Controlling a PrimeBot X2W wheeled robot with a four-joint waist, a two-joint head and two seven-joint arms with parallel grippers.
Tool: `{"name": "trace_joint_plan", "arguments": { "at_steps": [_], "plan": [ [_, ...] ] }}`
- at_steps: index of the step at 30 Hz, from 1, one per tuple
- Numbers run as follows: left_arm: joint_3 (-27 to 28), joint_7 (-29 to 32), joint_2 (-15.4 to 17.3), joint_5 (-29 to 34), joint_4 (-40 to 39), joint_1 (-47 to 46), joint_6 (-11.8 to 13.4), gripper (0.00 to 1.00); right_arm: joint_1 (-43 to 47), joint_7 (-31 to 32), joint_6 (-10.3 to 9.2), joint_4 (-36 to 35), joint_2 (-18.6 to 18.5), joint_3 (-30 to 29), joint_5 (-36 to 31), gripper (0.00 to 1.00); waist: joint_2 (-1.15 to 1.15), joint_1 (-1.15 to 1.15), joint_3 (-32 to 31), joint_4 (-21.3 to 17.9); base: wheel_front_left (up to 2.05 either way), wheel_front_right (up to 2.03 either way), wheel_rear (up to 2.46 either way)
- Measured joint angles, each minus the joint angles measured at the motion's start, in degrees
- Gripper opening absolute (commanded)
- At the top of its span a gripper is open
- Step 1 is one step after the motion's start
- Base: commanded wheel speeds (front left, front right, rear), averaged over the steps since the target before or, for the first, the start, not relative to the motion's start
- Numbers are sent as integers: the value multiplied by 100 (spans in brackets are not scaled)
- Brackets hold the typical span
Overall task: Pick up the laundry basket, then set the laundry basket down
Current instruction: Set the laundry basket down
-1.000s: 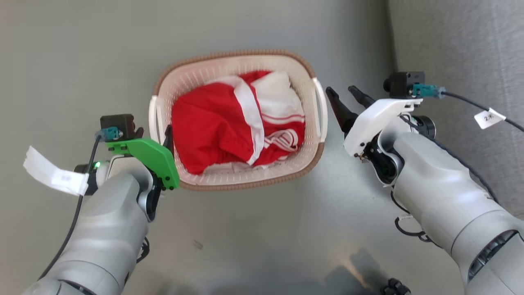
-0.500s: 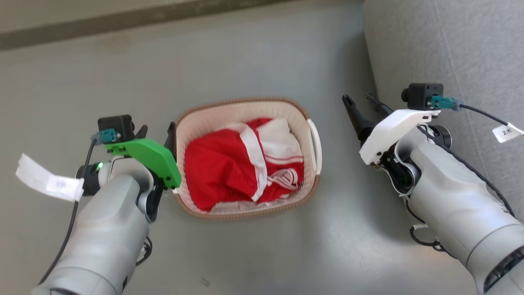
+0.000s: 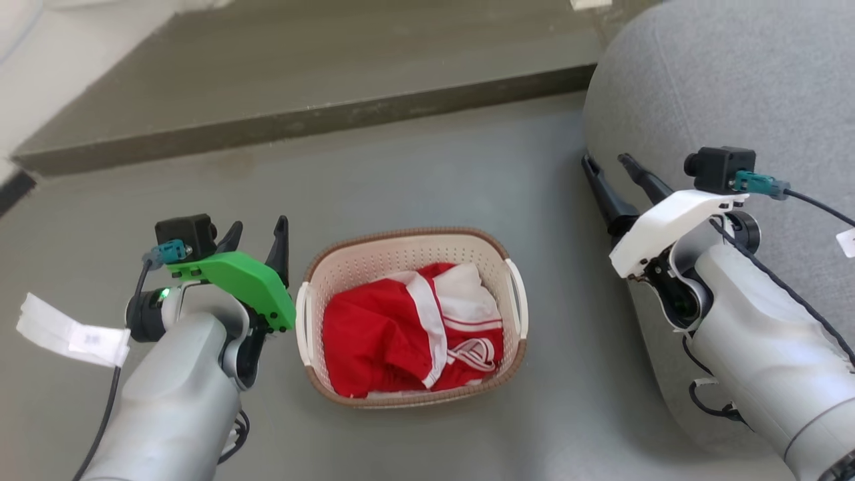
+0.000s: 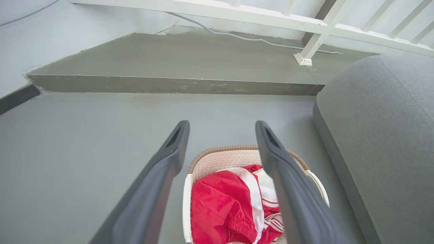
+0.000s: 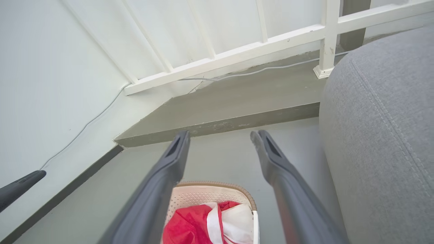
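Observation:
The laundry basket [image 3: 401, 257] stands on the grey floor, cream and perforated, with a brown rim and white side handles. Red and white clothes [image 3: 401, 334] lie inside it. My left gripper [image 3: 259, 230] is open, just left of the basket's left handle and apart from it. My right gripper [image 3: 606, 160] is open to the basket's right, well clear of it, beside the sofa. In the left wrist view the left gripper [image 4: 222, 124] frames the basket [image 4: 220, 161] below. The right gripper [image 5: 219, 135] also looks down on the basket [image 5: 203, 196].
A grey sofa [image 3: 701, 87] fills the right side, close to my right arm. A raised concrete step [image 3: 300, 120] runs across beyond the basket, with a white railing [image 4: 305, 27] and a thin cable behind it. One left finger [image 5: 20, 188] shows at the right wrist view's left edge.
The head view has risen and tilted up, so the basket looks smaller and lower. My left fingers, earlier at the basket's left handle, now stand clear of it. Both grippers stay open.

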Motion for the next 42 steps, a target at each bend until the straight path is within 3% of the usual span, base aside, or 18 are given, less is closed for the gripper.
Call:
{"name": "trace_joint_plan", "arguments": {
  "at_steps": [25,42],
  "plan": [
    [1508,-1,166,1190,-2372,1718,556,100,1883,-23,-416,-1942,-69,-1557,-1271,100,0,0,-1184,85,0,0,0],
    [2117,-18,-11,1989,-3660,2916,603,100,2836,-24,-572,-2889,31,-2187,-2041,100,0,0,-1252,122,0,0,0]
  ]
}}
